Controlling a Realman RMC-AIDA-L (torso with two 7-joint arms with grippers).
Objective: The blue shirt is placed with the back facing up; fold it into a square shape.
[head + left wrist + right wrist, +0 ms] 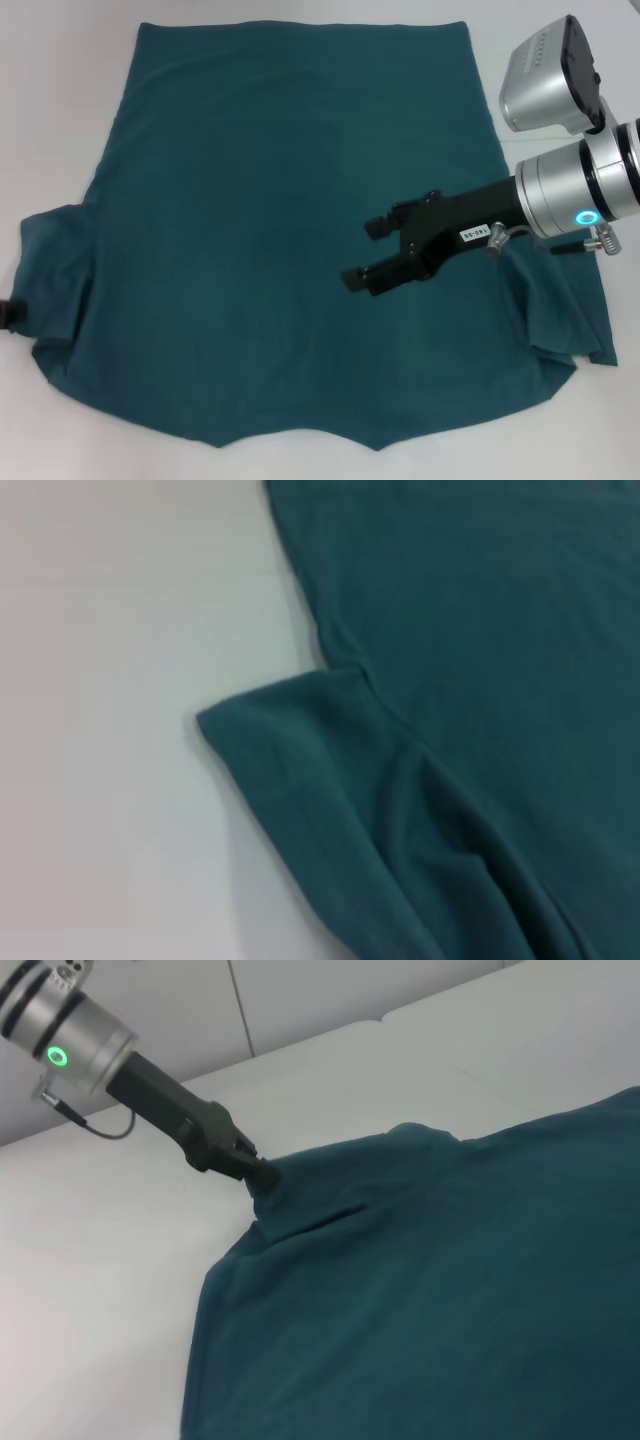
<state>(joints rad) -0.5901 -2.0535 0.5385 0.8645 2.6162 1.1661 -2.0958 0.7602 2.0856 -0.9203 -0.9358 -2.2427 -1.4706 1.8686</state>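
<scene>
The blue shirt lies spread flat on the white table, hem at the far side and both sleeves out to the sides. My right gripper hovers open above the shirt's right half, nothing between its fingers. My left gripper shows only as a black tip at the picture's left edge, at the hem of the left sleeve. In the right wrist view the left gripper has its fingers together on that sleeve's edge, and the cloth rises to meet it. The left wrist view shows the sleeve and no fingers.
The white table surrounds the shirt on all sides. The right sleeve lies rumpled under my right arm. A seam between table panels and a wall show behind the left arm in the right wrist view.
</scene>
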